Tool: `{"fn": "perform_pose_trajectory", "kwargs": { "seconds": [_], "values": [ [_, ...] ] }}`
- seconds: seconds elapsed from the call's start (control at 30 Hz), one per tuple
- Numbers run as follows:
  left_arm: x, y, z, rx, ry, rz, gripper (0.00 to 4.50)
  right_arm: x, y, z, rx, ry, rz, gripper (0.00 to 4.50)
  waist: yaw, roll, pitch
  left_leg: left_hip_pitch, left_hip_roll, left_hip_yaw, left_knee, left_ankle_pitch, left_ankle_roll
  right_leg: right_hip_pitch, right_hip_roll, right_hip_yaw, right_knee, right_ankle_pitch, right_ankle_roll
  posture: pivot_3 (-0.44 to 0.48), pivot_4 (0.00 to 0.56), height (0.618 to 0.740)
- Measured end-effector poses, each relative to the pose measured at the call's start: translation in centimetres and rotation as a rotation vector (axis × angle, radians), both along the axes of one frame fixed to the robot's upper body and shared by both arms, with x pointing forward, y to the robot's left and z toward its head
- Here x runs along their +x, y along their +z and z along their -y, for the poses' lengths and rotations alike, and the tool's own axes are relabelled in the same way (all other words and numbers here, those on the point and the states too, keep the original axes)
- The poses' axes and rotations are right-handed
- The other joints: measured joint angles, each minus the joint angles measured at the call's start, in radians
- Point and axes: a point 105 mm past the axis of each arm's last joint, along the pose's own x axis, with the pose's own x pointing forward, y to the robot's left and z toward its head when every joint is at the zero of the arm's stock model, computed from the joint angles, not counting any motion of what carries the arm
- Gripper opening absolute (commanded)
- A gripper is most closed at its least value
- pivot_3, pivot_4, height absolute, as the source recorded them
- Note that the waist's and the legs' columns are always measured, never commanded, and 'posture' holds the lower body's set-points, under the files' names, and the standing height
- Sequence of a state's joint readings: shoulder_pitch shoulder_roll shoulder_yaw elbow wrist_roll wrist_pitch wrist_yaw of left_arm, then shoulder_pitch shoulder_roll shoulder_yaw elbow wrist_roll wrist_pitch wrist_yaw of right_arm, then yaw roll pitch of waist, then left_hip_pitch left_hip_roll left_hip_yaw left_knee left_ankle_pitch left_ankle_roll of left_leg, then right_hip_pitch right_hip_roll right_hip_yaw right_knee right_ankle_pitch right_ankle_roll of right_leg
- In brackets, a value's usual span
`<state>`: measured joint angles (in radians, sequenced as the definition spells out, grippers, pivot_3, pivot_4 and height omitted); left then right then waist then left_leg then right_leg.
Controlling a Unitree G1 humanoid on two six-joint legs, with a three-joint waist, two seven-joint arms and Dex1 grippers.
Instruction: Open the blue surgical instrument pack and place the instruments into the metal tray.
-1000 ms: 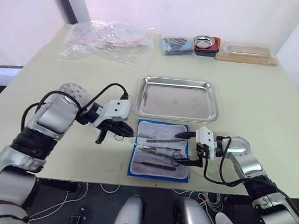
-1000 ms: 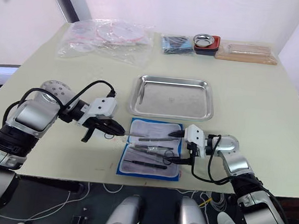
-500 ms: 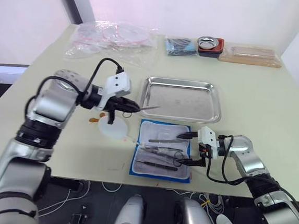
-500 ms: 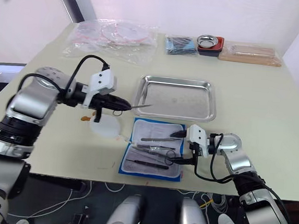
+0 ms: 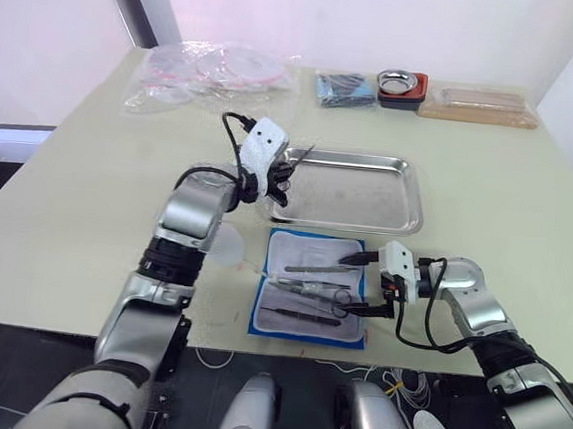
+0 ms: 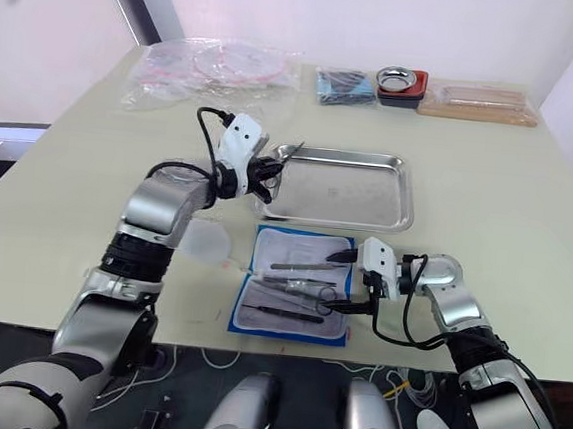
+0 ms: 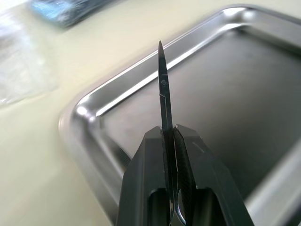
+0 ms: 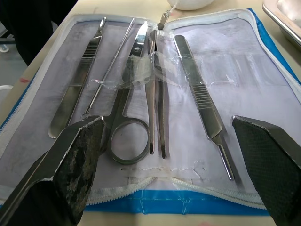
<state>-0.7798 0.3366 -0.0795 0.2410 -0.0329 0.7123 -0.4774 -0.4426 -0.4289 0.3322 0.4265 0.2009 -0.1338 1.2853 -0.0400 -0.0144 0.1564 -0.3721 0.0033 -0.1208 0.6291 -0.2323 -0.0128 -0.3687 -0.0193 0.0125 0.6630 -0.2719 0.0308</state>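
Note:
The blue surgical instrument pack lies open on the table just in front of the metal tray, pale lining up. Several instruments lie side by side in it under clear straps: tweezers, ring-handled scissors and thin probes. My left gripper is shut on a pair of thin scissors, blades pointing out over the tray's far-left corner, a little above it. My right gripper is open at the pack's right edge, its fingers straddling the instruments' handle ends.
Clear plastic bags lie at the back left. A dark blue packet, a small metal bowl in a red holder and a wooden block line the back edge. A pale round disc sits left of the pack.
My left gripper has carried the scissors from beside the pack up and across to the tray's left corner. The right gripper has stayed at the pack's right edge.

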Motion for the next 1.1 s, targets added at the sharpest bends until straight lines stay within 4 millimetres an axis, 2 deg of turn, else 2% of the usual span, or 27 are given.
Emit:
{"fn": "perform_pose_trajectory", "kwargs": {
  "seconds": [0.07, 0.1, 0.23, 0.37, 0.43, 0.63, 0.7, 0.8, 0.87, 1.1],
  "values": [
    [0.3, -0.7, 0.4, -0.003, 0.035, -0.008, 0.08, 0.0, 0.0, 0.0, 0.0, -0.001, -0.001, 4.5, -0.001, 0.0, 0.0, 0.001, 0.0, 0.003, 0.0, 0.0, 0.0, 0.0, 0.0, 0.002, 0.0, 0.0, 0.0, 0.0, 0.15, 0.74],
    [0.6, -1.8, 1.2, -0.025, 0.067, -0.032, 0.08, 0.0, 0.0, 0.0, 0.0, -0.001, -0.001, 4.5, -0.001, 0.0, 0.0, 0.002, 0.0, 0.005, 0.0, 0.0, 0.0, 0.0, -0.001, 0.004, 0.0, 0.001, 0.001, 0.0, 0.15, 0.74],
    [0.8, -2.7, 2.5, -0.069, 0.125, -0.048, 0.08, 0.0, 0.0, 0.0, 0.0, -0.002, -0.001, 4.5, -0.001, -0.001, 0.0, 0.002, 0.0, 0.007, 0.0, 0.0, 0.0, 0.0, -0.001, 0.007, 0.0, 0.001, 0.002, 0.0, 0.15, 0.74],
    [1.0, -2.7, 2.7, -0.105, 0.188, -0.035, 0.08, 0.0, 0.0, 0.0, 0.0, -0.003, -0.001, 4.5, -0.001, -0.001, 0.0, 0.003, 0.0, 0.007, 0.0, 0.0, -0.001, 0.0, -0.001, 0.007, 0.0, 0.001, 0.002, 0.0, 0.15, 0.74],
    [1.3, -2.6, 2.3, -0.132, 0.261, -0.016, 0.08, 0.0, 0.0, 0.0, 0.0, -0.004, 0.0, 4.5, -0.001, -0.001, 0.0, 0.003, 0.0, 0.008, 0.0, 0.0, -0.001, 0.0, -0.001, 0.007, 0.0, 0.002, 0.003, 0.0, 0.15, 0.74],
    [1.4, -2.8, 1.5, -0.166, 0.335, -0.023, 0.08, 0.0, 0.0, 0.0, -0.001, -0.005, -0.001, 4.5, -0.001, -0.001, 0.0, 0.004, 0.0, 0.008, 0.0, 0.0, -0.003, 0.001, -0.001, 0.007, 0.0, 0.002, 0.003, 0.0, 0.15, 0.74],
    [1.3, -3.0, 1.8, -0.181, 0.336, -0.038, 0.08, 0.0, -0.1, 0.0, -0.001, -0.005, -0.001, 4.5, -0.001, -0.001, 0.0, 0.004, 0.0, 0.008, 0.0, 0.0, -0.004, 0.001, -0.001, 0.007, 0.0, 0.002, 0.003, 0.0, 0.15, 0.74],
    [0.2, -4.9, 3.1, -0.239, 0.365, -0.125, 0.08, 0.0, -0.1, 0.1, -0.001, -0.006, -0.003, 4.5, -0.001, -0.001, 0.0, 0.007, 0.0, 0.008, 0.0, -0.001, -0.005, 0.004, -0.001, 0.008, -0.001, 0.002, 0.003, 0.0, 0.15, 0.74],
    [0.0, -5.4, 3.7, -0.249, 0.373, -0.15, 0.08, 0.1, -0.1, 0.0, -0.001, -0.009, -0.002, 4.5, -0.001, -0.002, 0.0, 0.007, 0.0, 0.008, 0.0, -0.001, -0.005, 0.004, -0.001, 0.008, -0.001, 0.002, 0.003, 0.0, 0.15, 0.74],
    [0.1, -5.4, 3.3, -0.265, 0.431, -0.151, 0.08, 0.1, -0.1, 0.0, -0.001, -0.01, -0.003, 4.5, -0.002, -0.002, 0.0, 0.009, 0.0, 0.009, -0.001, -0.001, -0.006, 0.006, 0.0, 0.008, -0.001, 0.002, 0.003, 0.0, 0.15, 0.74]
  ]
}}
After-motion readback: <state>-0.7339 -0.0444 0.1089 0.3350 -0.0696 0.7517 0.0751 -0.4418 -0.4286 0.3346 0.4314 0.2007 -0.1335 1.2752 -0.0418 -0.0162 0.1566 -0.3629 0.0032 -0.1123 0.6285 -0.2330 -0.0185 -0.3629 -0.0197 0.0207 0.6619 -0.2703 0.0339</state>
